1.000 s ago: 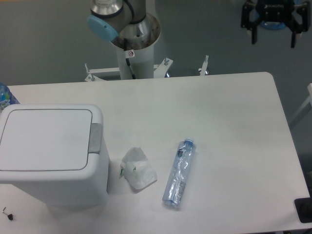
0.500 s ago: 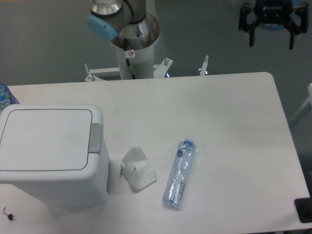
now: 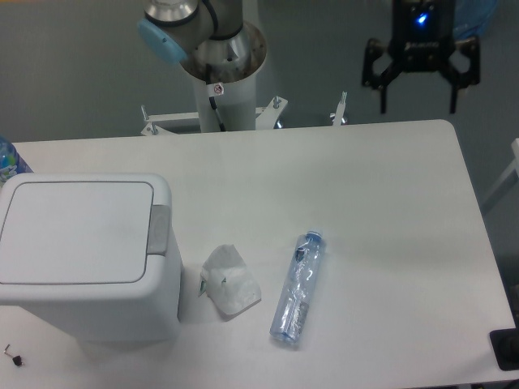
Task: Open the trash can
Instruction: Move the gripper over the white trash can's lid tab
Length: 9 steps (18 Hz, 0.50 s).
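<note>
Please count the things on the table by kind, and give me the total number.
Trash can: 1
Plastic bottle lying flat: 1
Crumpled white wrapper: 1
Bottle partly visible at the left edge: 1
Small dark item near the bottom left corner: 1
Total: 5

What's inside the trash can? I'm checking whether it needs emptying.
Cannot tell: the trash can has its flat lid shut, covering the inside. Only the lid and its grey push tab show.
</note>
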### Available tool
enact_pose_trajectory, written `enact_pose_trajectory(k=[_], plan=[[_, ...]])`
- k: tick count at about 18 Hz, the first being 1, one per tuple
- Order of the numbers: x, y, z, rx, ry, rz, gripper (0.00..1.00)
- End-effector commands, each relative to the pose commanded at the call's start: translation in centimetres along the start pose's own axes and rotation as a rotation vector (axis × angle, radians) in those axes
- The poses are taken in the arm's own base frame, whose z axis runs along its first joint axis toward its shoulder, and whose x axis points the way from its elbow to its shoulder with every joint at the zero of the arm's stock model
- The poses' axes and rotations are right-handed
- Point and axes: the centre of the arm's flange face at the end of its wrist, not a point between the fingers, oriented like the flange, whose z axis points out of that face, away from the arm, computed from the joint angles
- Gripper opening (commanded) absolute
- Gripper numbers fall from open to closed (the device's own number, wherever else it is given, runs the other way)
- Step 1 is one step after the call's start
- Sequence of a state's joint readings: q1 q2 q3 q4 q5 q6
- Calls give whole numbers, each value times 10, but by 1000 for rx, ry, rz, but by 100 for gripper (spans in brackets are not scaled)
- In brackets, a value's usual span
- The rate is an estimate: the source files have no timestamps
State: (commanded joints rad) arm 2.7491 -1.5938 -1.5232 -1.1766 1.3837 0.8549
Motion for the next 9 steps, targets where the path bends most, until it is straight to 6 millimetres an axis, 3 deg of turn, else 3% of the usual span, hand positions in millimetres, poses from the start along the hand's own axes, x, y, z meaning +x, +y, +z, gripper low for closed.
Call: enact_pose_trajectory(k=[9], plan=[[73,-58,27,56,52,-242,100]])
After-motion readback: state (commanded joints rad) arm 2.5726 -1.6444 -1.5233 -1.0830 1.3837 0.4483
